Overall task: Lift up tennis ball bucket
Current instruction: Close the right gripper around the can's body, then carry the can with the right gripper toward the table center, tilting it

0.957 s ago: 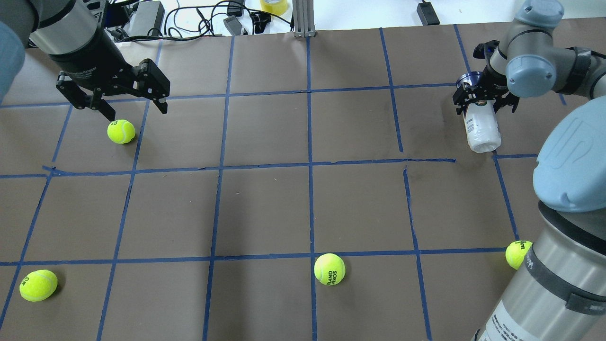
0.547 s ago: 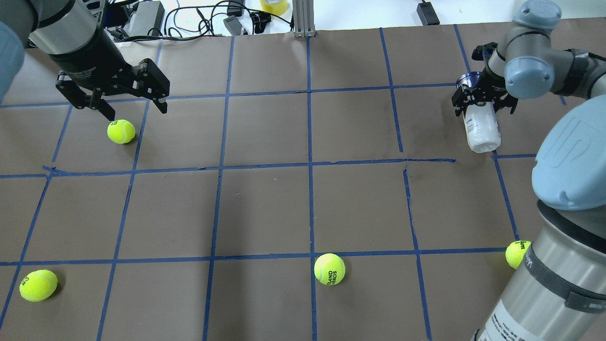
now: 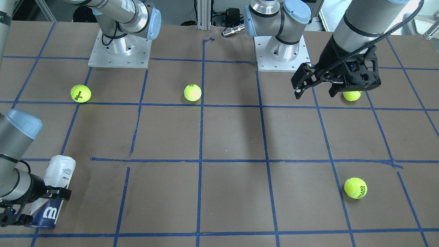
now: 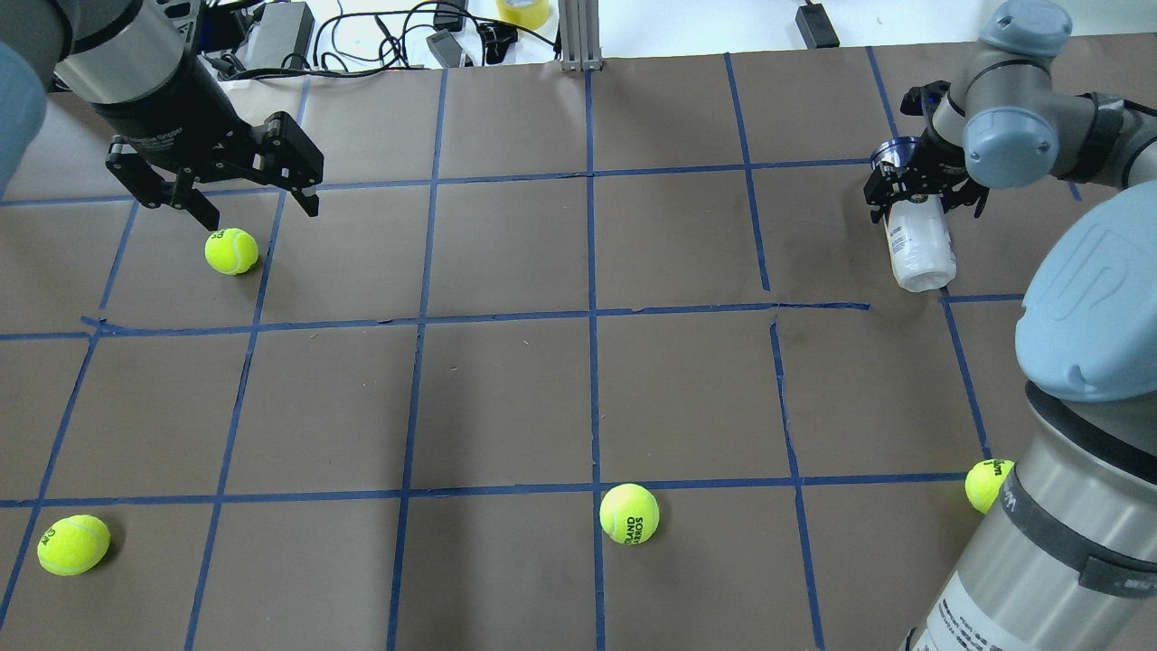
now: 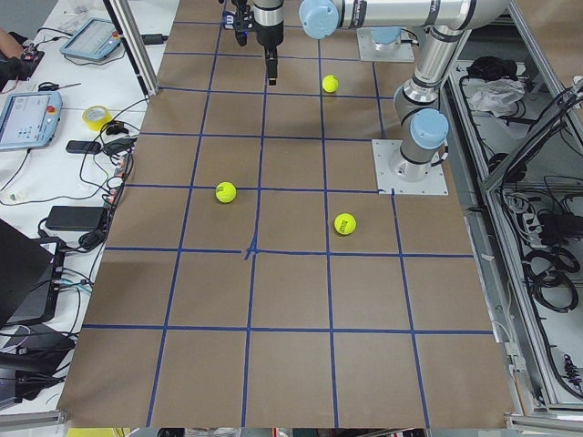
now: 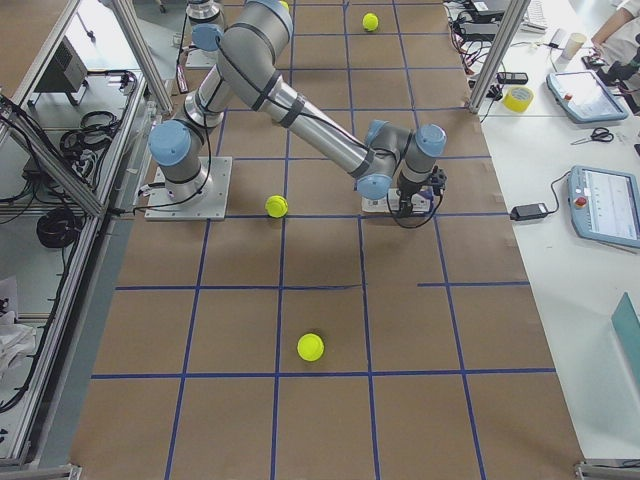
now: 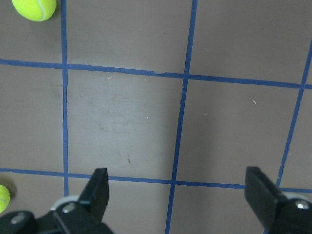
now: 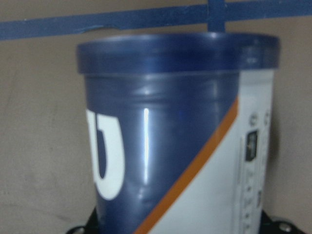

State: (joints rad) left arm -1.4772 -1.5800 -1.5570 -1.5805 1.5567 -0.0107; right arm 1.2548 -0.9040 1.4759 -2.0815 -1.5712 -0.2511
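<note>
Far left, the left gripper (image 4: pixel 262 215) hasn't budged, jaws spread wide with a ball (image 4: pixel 231 250) off to one side. Other balls (image 4: pixel 629 514) sit along the near side. Over on the right, the right gripper (image 4: pixel 920 192) is closing on the can (image 4: pixel 920 253) up near its blue rim. The can is on its side, white end by the tape line (image 4: pixel 981 297). In the last second that wrist only wobbled a touch and the white end stayed put. I'd say the lift hasn't really started yet.
</note>
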